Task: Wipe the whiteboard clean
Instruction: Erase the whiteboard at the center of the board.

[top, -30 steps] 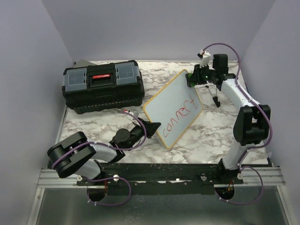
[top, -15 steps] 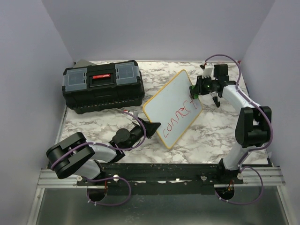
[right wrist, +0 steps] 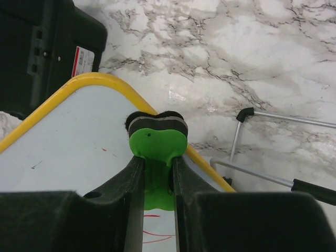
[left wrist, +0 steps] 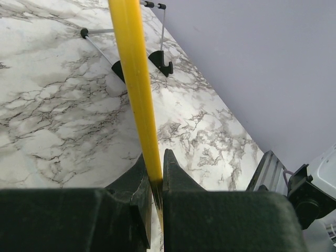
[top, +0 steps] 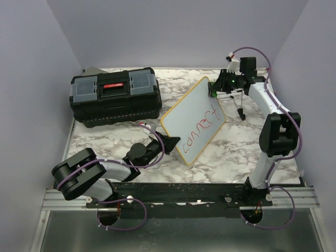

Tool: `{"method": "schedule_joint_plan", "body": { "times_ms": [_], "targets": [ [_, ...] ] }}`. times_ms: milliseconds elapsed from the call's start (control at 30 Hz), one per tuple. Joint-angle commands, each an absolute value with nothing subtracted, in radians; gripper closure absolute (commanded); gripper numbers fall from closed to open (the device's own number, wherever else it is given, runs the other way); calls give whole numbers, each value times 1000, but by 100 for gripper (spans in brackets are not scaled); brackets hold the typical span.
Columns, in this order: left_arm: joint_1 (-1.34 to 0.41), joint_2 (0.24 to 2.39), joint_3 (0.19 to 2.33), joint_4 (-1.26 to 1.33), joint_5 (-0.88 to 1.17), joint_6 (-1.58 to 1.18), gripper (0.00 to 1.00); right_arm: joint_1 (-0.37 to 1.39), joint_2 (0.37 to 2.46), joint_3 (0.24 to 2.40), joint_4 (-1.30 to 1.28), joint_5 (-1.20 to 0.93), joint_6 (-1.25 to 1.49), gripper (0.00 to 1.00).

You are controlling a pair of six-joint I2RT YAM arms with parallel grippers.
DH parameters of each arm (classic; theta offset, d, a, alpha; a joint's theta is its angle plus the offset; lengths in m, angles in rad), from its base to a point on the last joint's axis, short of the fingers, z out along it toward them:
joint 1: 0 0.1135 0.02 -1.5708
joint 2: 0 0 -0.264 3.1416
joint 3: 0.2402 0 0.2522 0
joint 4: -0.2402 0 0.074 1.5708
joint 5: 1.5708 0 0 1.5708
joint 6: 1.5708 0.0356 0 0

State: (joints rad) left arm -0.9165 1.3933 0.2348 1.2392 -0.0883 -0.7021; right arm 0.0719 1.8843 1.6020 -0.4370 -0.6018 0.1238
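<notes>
The whiteboard [top: 193, 119] with its yellow frame stands tilted in the middle of the table, red writing "connect" on its lower half. My left gripper [top: 169, 142] is shut on the board's near-left yellow edge [left wrist: 137, 89]. My right gripper [top: 214, 88] is shut on a green eraser [right wrist: 157, 144] with a black felt pad, held at the board's far top corner over its white surface [right wrist: 68, 152]. Red strokes show just below the eraser in the right wrist view.
A black toolbox [top: 115, 95] with grey lid compartments sits at the back left, its corner also in the right wrist view [right wrist: 47, 47]. The board's wire stand [top: 240, 107] with black feet [left wrist: 160, 60] rests behind the board on the marble tabletop [top: 231, 152].
My right gripper with the eraser has moved back up and left from the board's right edge to its top corner. The left gripper and the board have stayed put.
</notes>
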Motion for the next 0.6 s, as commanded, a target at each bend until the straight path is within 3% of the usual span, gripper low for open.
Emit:
{"method": "schedule_joint_plan", "body": {
  "times_ms": [0,333,567],
  "targets": [
    [-943,1397,264,1297,132,-666,100,89,1891,1579,-405,-612,210,99],
    [-943,1389,258,1300,132,-663,100,59,1838,1392,-489,-479,182,99],
    [-943,1401,266,1311,143,-672,100,59,1853,1492,-499,-554,183,99]
  ]
}}
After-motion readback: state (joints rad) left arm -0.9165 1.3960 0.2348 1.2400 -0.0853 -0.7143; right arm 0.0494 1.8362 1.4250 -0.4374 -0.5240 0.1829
